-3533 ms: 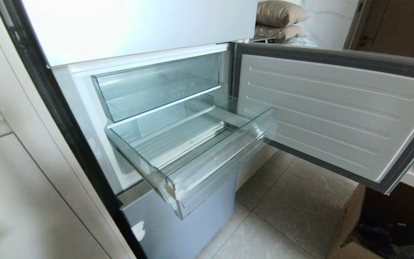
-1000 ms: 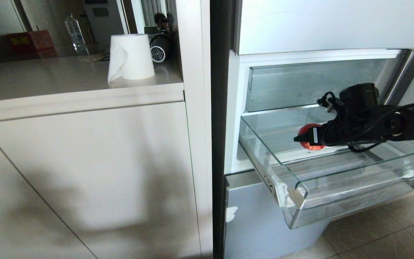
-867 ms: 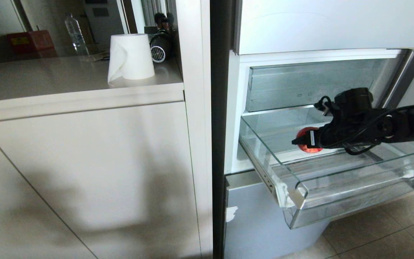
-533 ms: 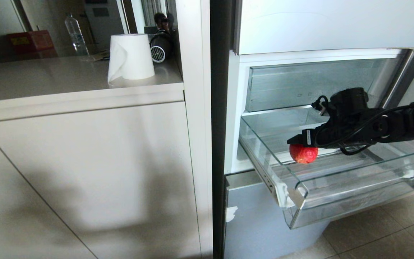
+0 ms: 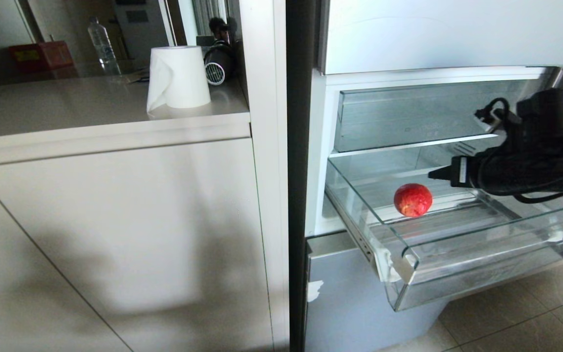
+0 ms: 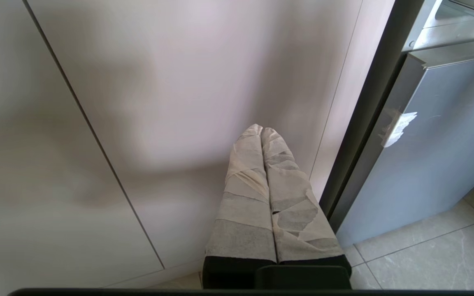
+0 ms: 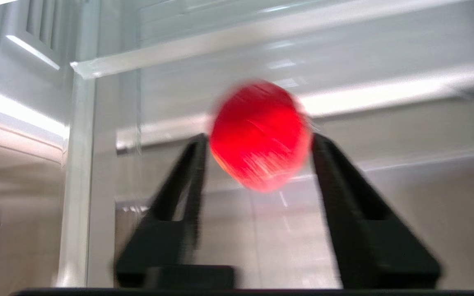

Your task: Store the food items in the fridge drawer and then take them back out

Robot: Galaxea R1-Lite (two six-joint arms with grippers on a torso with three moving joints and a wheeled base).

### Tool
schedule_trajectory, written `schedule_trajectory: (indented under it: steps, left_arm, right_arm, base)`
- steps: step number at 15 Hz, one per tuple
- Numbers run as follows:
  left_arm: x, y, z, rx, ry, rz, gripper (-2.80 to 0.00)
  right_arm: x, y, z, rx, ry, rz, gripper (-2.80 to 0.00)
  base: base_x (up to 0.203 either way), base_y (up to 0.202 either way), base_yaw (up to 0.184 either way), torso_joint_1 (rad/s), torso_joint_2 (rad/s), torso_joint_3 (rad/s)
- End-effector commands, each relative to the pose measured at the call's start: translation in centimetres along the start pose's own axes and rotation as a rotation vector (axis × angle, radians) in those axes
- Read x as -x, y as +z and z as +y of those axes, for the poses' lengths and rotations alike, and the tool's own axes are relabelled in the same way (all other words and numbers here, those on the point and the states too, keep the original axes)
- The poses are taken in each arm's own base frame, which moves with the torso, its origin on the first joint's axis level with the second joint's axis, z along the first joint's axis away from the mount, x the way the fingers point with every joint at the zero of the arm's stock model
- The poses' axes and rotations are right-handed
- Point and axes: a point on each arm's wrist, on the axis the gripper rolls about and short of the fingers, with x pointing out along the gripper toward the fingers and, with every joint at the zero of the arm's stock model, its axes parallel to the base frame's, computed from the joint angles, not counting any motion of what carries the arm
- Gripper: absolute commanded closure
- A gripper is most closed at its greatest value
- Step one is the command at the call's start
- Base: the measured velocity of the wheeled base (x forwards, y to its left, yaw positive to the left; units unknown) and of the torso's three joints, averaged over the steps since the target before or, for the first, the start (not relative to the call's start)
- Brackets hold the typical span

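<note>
Inside the fridge drawer [image 5: 457,254], a red food item [image 5: 412,200] lies on the ribbed floor; the right pincer [image 5: 433,174] hangs above it, spread and empty.

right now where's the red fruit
In the head view the red fruit lies on the floor of the pulled-out clear fridge drawer, toward its left end, apart from the right gripper up and to its right.

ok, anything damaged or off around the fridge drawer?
Yes: the fridge drawer's front left corner looks chipped, whitish and ragged. The grey-blue panel below has a white flaked patch at its left edge. The red fruit sits intact on the drawer floor.
</note>
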Motion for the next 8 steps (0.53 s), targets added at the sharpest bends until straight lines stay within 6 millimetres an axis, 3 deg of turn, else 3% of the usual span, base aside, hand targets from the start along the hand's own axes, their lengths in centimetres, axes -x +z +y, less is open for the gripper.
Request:
schedule_trajectory:
  steps: [1,5,8]
  left_arm:
    - [0.0,0.0,0.0,0.0,0.0,0.0,0.0]
    - [0.0,0.0,0.0,0.0,0.0,0.0,0.0]
    - [0.0,0.0,0.0,0.0,0.0,0.0,0.0]
  right_arm:
    - [6.7,0.0,-0.6,-0.009,-0.035,-0.105,0.0]
    - [14.8,-6.4,-4.1,-0.058,-0.266,-0.128,0.0]
    - [17.2,-11.0,-5.4,-0.083,-0.411,-0.165,0.0]
  base:
    - [0.0,0.0,0.0,0.0,0.0,0.0]
    - [0.0,0.0,0.0,0.0,0.0,0.0]
    - [0.0,0.0,0.0,0.031,-0.06,-0.035]
